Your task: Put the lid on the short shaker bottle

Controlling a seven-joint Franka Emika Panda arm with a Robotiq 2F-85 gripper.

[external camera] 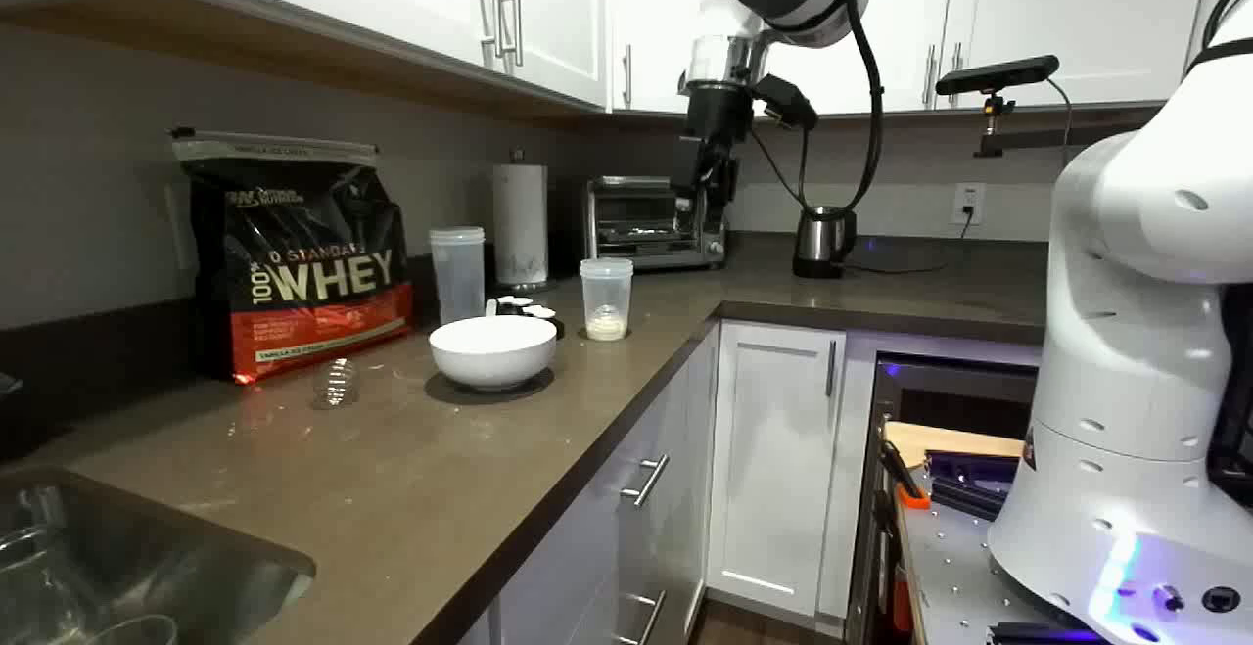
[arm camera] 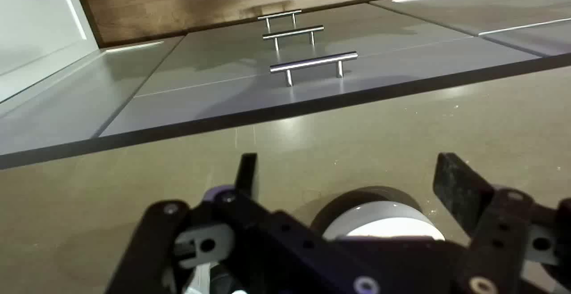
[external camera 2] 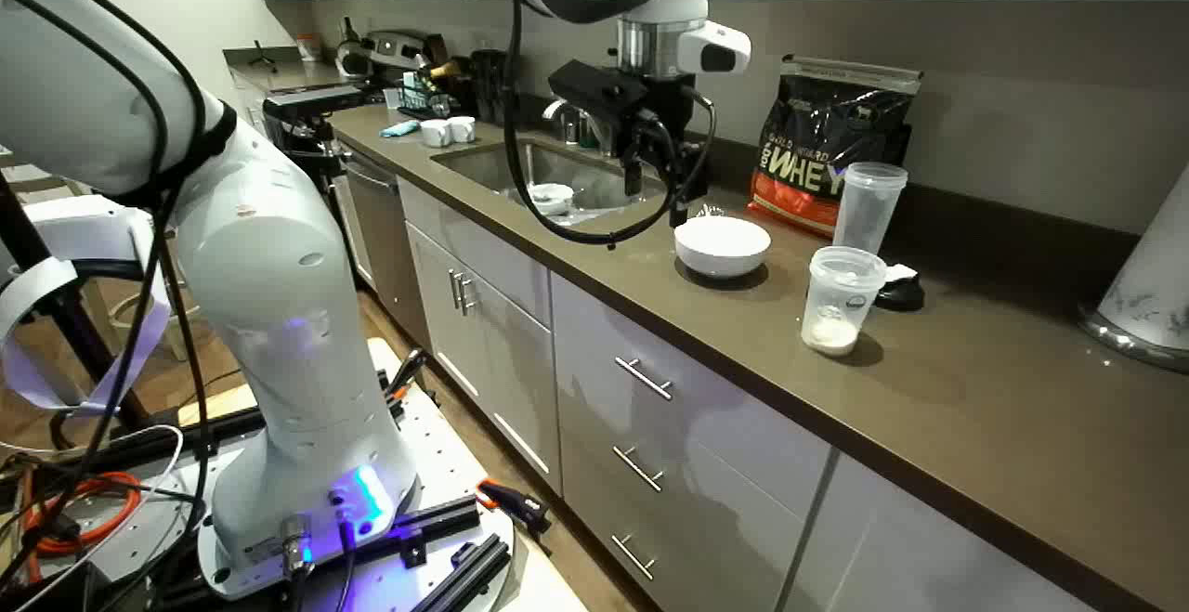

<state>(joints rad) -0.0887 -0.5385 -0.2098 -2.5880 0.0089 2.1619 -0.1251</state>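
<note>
The short shaker bottle is clear, with pale powder in its bottom. It stands upright and open-topped on the counter in both exterior views [external camera: 607, 300] [external camera 2: 842, 294]. Black lids with white caps [external camera: 538, 312] lie on the counter behind the white bowl, partly hidden by it. In an exterior view a black lid [external camera 2: 901, 292] lies just behind the short bottle. A black and white piece, perhaps a lid, shows at the bottom of the wrist view [arm camera: 221, 279]. My gripper [external camera: 702, 219] [external camera 2: 658, 199] [arm camera: 349, 160] is open and empty, pointing down above the counter near the bowl.
A white bowl [external camera: 492, 351] [external camera 2: 722, 248] [arm camera: 388, 218] sits below the gripper. A taller bottle [external camera: 458, 273], a wire whisk ball [external camera: 338, 383], a whey bag [external camera: 313, 263] and paper towels [external camera: 521, 224] stand around. A sink [external camera 2: 548, 166] and the counter's front edge [arm camera: 267, 114] bound the area.
</note>
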